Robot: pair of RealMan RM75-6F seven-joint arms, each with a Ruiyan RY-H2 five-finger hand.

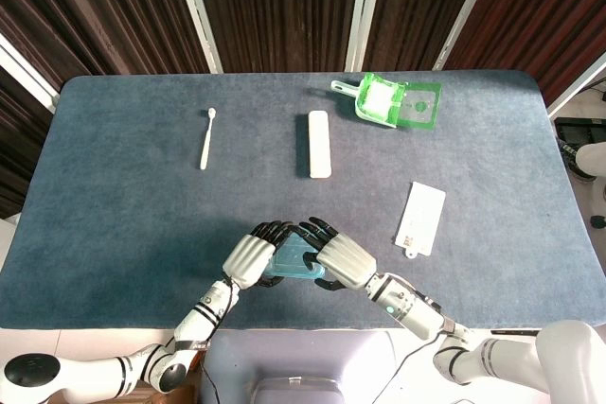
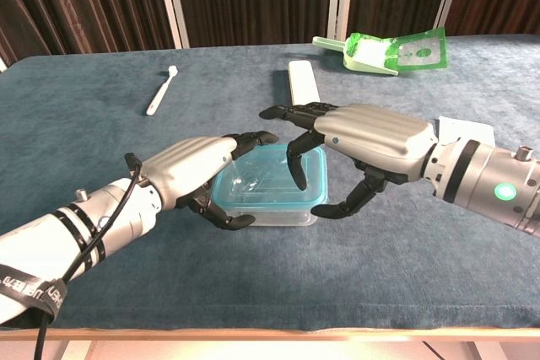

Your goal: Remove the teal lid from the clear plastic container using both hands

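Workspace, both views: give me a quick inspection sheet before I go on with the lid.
Surface: blue felt tabletop, flat.
Job's things: teal lid seated on the clear container, near the front edge.
Clutter: white toothbrush, white bar, green dustpan, white card, all lying apart from the container.
Hands: left hand at the container's left side, right hand arched over its right side; firm grip cannot be told.
Cables: black cable along the left forearm.
Surroundings: dark curtains behind the table.
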